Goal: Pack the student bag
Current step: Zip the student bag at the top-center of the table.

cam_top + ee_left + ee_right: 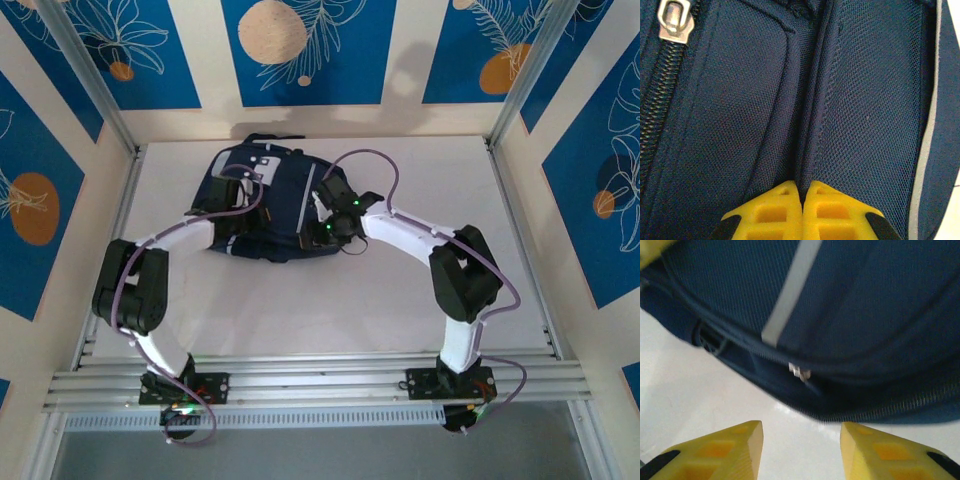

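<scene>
Left jaws, clenched, press a mesh fold of the one student bag point(740, 125), contents hidden. Right jaws stand released just beside its zippered edge, over the white surface point(700, 400) it lies on.

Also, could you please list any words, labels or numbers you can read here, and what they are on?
None can be read.
White patch on the backpack: too small to tell whether it bears any writing.
Metal zip pull: no lettering shows.
</scene>
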Tool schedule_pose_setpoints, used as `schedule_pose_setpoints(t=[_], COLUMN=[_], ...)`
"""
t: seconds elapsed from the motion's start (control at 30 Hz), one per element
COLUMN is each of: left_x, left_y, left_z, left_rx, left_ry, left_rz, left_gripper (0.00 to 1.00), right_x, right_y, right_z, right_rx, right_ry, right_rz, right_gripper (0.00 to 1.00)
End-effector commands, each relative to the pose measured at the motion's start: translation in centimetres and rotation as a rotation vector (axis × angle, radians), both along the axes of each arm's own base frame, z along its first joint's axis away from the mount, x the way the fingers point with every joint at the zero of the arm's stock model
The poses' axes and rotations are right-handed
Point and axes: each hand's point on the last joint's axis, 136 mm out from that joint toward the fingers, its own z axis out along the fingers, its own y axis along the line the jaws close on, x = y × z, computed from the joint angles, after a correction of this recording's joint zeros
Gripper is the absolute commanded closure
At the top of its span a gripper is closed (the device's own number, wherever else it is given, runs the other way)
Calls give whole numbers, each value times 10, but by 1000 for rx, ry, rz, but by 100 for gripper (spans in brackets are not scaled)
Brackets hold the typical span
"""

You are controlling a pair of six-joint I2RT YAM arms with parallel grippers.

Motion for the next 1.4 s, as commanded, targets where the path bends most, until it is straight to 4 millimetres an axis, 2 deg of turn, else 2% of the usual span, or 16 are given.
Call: schedule_pose_setpoints(t=[0.0,0.23,0.43,0.57,0.77,0.87,1.0,1.1,1.2,1.3,1.37], left_x=[-23,-29,-32,-32,-33,-34,-36,-38,-39,-39,-38], left_y=[-3,-4,-2,-2,-3,-3,-5,-6,-6,-5,-4], left_z=[0,17,21,17,16,20,24,26,28,28,24], left_rx=[-61,-97,-103,-102,-109,-115,-133,-146,-151,-147,-135], left_ry=[69,45,39,45,49,43,40,41,36,35,38], left_rz=[-10,0,11,14,8,8,4,3,5,7,9], left_gripper=[100,100,100,100,100,100,100,100,100,100,100], right_x=[14,27,4,-13,-10,-1,16,23,25,22,18], right_y=[14,20,22,26,22,21,8,2,0,-4,-10], right_z=[2,-22,-24,-21,-34,-41,-57,-62,-63,-62,-57], right_rx=[30,-69,-116,-115,-164,-176,-252,-271,-268,-266,-270], right_ry=[-30,-56,-70,-89,-88,-122,-174,-199,-207,-196,-189], right_rz=[-4,-47,-32,-17,-48,-69,-133,-174,-188,-184,-169], right_gripper=[54,55,54,48,47,54,69,73,81,97,100])
